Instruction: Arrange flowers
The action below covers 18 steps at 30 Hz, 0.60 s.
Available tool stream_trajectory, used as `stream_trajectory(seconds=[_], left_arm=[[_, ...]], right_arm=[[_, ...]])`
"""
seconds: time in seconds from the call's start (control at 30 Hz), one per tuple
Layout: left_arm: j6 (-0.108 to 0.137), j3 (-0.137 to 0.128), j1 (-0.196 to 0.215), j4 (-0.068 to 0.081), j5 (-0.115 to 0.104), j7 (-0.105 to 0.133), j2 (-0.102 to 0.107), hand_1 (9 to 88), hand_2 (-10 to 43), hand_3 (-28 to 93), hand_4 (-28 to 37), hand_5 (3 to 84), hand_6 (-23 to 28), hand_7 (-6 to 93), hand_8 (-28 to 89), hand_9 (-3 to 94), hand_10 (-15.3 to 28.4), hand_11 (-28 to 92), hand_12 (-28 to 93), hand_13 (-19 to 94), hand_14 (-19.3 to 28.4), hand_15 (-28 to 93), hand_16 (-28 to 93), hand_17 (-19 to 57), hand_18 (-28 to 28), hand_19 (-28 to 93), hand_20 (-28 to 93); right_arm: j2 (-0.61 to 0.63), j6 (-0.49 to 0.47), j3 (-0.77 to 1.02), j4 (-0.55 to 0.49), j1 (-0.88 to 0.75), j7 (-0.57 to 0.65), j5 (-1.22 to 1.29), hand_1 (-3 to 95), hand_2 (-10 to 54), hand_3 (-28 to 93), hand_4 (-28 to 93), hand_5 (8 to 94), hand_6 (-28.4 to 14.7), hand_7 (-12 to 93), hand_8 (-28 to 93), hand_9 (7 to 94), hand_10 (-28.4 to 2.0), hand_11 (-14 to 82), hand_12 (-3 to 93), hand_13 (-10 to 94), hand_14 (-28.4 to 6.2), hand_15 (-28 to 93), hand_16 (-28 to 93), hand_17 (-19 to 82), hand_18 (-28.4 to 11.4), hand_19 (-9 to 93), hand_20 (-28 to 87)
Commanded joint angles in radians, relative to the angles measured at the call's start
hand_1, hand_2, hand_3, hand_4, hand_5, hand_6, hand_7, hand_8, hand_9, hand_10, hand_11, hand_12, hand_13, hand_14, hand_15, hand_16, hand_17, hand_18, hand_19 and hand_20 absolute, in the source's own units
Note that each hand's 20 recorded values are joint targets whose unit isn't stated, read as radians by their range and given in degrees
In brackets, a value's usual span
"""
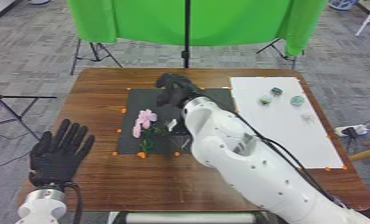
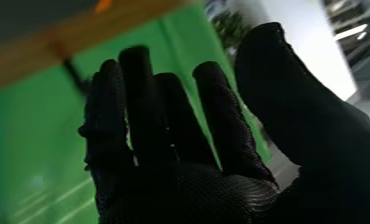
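Flowers (image 1: 146,119): pink, on black mat (image 1: 139,100)
Right hand (image 1: 174,90): wide — over mat
Left hand (image 1: 55,162): partly open — left of mat

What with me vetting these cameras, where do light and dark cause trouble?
Head view: fairly even light on the table, the white sheet brightest there; right wrist view: right hand nearly silhouetted against the green backdrop, palm detail mostly lost, bright patches beyond the thumb.
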Motion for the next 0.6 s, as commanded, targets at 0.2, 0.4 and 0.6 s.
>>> stream_trajectory(seconds=[0.2, 0.4, 0.6], left_arm=[[-0.008, -0.034, 0.038, 0.000, 0.019, -0.005, -0.015, 27.8, 20.7, 75, -28.3, 46.5, 8.1, 11.7, -8, 39.2, 14.5, 19, 13, 31, 13.9, 34, -4, -3.9, 14.0, 30, 17], [0.004, -0.029, 0.044, -0.002, 0.022, 0.002, -0.014, 27.8, 20.7, 75, -28.3, 46.4, 8.0, 11.7, -8, 39.3, 14.6, 19, 13, 31, 13.8, 34, -4, -3.9, 14.0, 30, 17], [-0.001, -0.021, 0.041, 0.000, 0.037, 0.001, -0.020, 27.8, 20.7, 75, -28.3, 46.4, 8.0, 11.6, -8, 39.3, 14.6, 19, 13, 31, 13.7, 34, -4, -3.8, 14.0, 30, 17]], right_arm=[[0.437, 0.006, 0.414, -0.074, -0.333, 0.109, -0.087, 45.1, -9.5, 81, -28, 44.2, -7.9, 9, -10, 33.5, -20.9, 7.7, 12.8, 23, -21.7, 22, 14, 9, -21.7, 64, 22], [0.467, 0.010, 0.535, -0.038, -0.418, 0.157, -0.103, 45.6, -9.5, 82, -28, 41.8, -6.7, 10, -10, 28.4, -22.1, 5.8, 13.3, 21, -21.4, 18, 17, 7, -21.0, 63, 20], [0.490, 0.051, 0.578, 0.038, -0.449, 0.164, -0.130, 47.6, -9.5, 83, -28, 42.3, -5.8, 11, -11, 29.1, -21.4, 6.4, 13.6, 21, -21.0, 17, 19, 7, -20.8, 63, 20]])
